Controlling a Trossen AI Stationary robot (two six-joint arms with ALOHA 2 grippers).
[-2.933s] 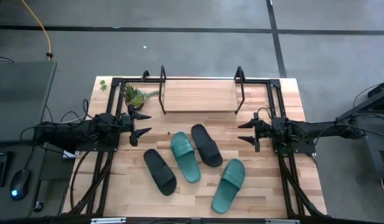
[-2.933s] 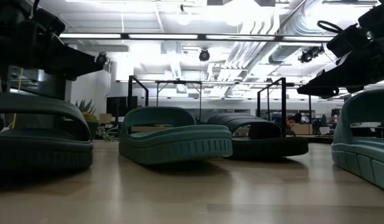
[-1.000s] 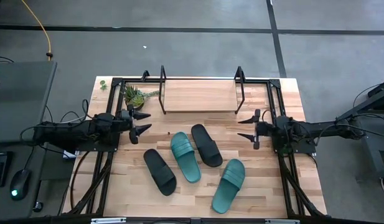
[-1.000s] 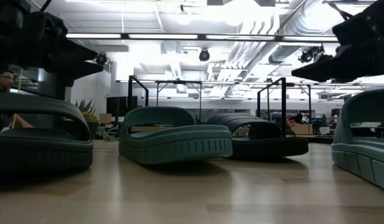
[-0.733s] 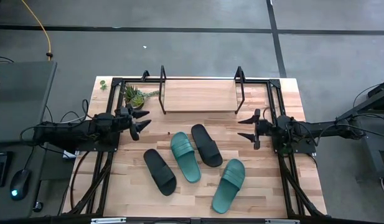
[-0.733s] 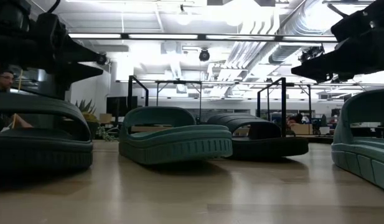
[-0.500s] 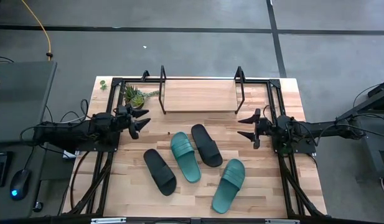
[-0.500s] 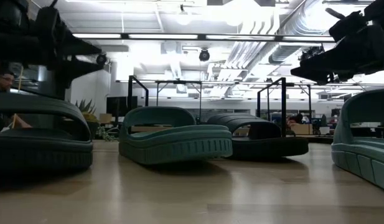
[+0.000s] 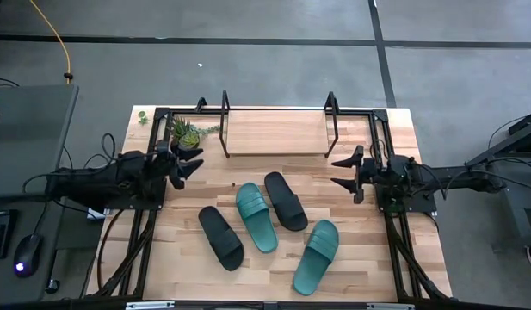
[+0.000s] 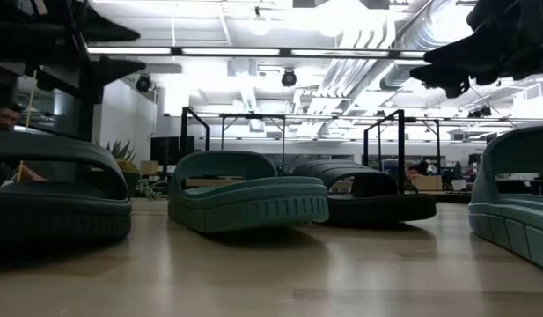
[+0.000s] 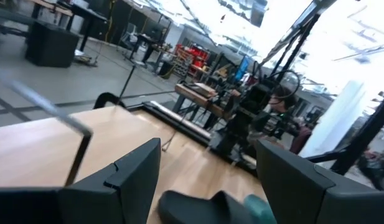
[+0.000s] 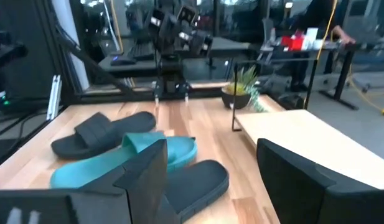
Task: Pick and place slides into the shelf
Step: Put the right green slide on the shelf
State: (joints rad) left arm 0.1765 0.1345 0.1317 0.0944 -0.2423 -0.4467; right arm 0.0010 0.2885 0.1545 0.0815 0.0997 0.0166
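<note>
— Looking down at the counter (image 9: 394, 129): where are the slides?
— All four lie mid-counter in front of the shelf (image 9: 276, 133): black (image 9: 221, 238), teal (image 9: 256, 216), black (image 9: 286, 201), teal (image 9: 316, 256); none on its board
— And the grippers?
— Left gripper (image 9: 184, 163) hovers near the plant (image 9: 184, 132), fingers spread, empty. Right gripper (image 9: 349, 173) hangs by the shelf's right frame, likewise spread, holding nothing

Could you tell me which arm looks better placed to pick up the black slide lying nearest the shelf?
Probably the right. Its open tool hovers closer to that black slide, with nothing between. The left tool, also open, sits farther off beside the plant.
</note>
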